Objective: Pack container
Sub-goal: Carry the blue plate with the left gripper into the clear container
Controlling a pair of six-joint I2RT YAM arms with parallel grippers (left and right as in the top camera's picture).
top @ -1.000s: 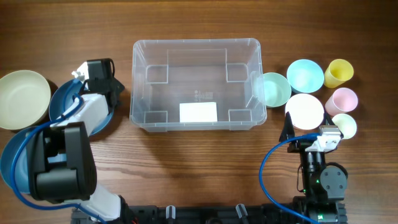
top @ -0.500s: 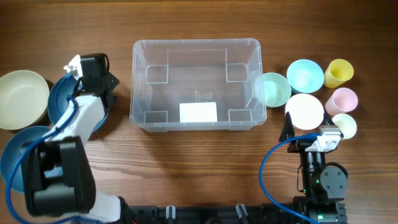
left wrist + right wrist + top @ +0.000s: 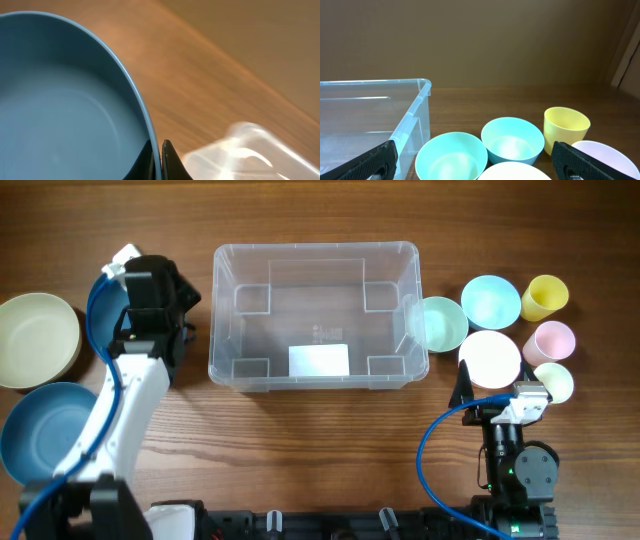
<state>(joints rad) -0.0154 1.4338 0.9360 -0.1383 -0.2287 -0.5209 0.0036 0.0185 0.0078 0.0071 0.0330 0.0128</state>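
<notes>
Since the container (image 3: 315, 292) is the main thing: it's the big clear bin sitting flat on the counter (image 3: 300, 440), pretty much dead centre, open side up. It has a white label (image 3: 319, 361) on its base near the wall closest to the arms.

Just off its left side, the left arm (image 3: 130, 385) reaches up alongside it. The left jaws are pinching the rim of a blue bowl (image 3: 60, 110), one finger inside the rim and one outside. The wrist view shows a blurry corner of the container just past that rim. The bowl is lifted off the counter.

Further left are a cream bowl (image 3: 35, 340) and a second blue bowl (image 3: 35, 442), right next to each other.

On the other side, a mint bowl (image 3: 441, 323) sits right up against the container's right wall. Bunched beyond it are a light blue bowl (image 3: 490, 300), a yellow cup (image 3: 546, 296), a pink cup (image 3: 552, 340), a pale pink bowl (image 3: 490, 358) and a small pale cup (image 3: 555, 383).

The right jaws are spread wide with nothing between them, held up just in front of the pale pink bowl.
</notes>
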